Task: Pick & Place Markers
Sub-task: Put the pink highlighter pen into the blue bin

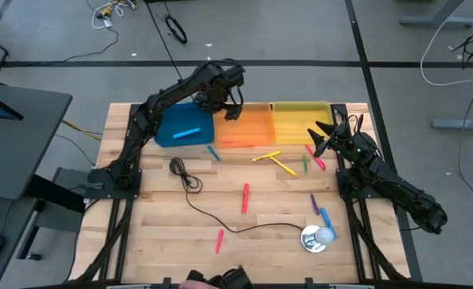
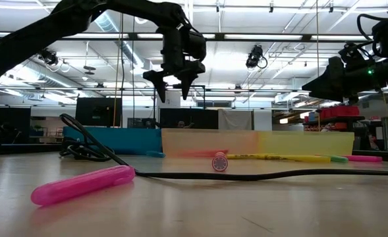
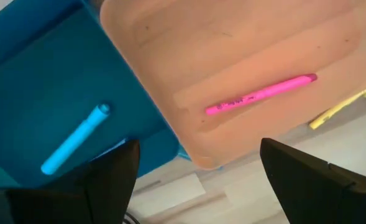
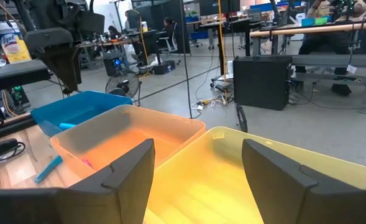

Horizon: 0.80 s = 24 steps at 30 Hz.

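My left gripper (image 1: 230, 110) hangs open, pointing down, over the border between the blue tray (image 1: 172, 128) and the orange tray (image 1: 256, 120); nothing is between its fingers (image 3: 117, 171). One blue marker (image 3: 76, 138) lies flat in the blue tray and one pink marker (image 3: 260, 94) lies in the orange tray. More markers lie loose on the table: two yellow (image 1: 273, 160), a green (image 1: 305, 164), a pink (image 1: 316, 157), a red (image 1: 245, 197), a pink (image 1: 219, 240), a purple (image 1: 314, 202) and a blue (image 1: 326, 217). My right gripper (image 1: 323, 136) waits open at the right, by the yellow tray (image 1: 300, 116).
A thin black cable (image 1: 189, 181) runs across the table to a round silver-white object (image 1: 316, 238) near the front right. Another blue marker (image 1: 214, 152) lies just in front of the blue and orange trays. The three trays stand side by side along the far edge.
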Available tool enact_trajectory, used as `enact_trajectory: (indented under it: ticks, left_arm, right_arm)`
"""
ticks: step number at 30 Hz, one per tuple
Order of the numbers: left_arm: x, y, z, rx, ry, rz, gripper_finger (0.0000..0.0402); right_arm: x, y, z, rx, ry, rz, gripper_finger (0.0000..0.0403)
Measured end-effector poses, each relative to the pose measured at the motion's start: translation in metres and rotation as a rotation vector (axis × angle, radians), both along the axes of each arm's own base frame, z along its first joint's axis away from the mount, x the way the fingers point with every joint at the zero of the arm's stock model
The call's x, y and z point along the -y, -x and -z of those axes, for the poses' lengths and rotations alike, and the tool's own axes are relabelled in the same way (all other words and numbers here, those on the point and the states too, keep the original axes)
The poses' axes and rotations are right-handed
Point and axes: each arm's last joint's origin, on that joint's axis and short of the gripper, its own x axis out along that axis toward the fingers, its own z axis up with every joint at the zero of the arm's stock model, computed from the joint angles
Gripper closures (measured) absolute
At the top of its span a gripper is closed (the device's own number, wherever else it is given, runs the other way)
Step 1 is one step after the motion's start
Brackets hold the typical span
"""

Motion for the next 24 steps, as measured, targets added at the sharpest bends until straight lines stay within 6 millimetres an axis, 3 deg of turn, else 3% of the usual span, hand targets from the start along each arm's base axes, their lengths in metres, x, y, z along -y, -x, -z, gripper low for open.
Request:
enact_trajectory:
  ticks: [5,16,24]
  left_arm:
    - [0.011,0.0,-0.007,0.009,0.022,0.003,0.0063]
    - [0.084,0.003,-0.046,0.126,-0.062,0.042,0.0063]
    - [0.136,0.018,-0.05,0.144,-0.049,0.039,0.0063]
  right_arm:
    - [0.0,0.0,0.0,0.0,0.0,0.0,0.0158]
    - [0.0,0.0,0.0,0.0,0.0,0.0,0.0158]
    - [0.0,0.0,0.0,0.0,0.0,0.0,0.0158]
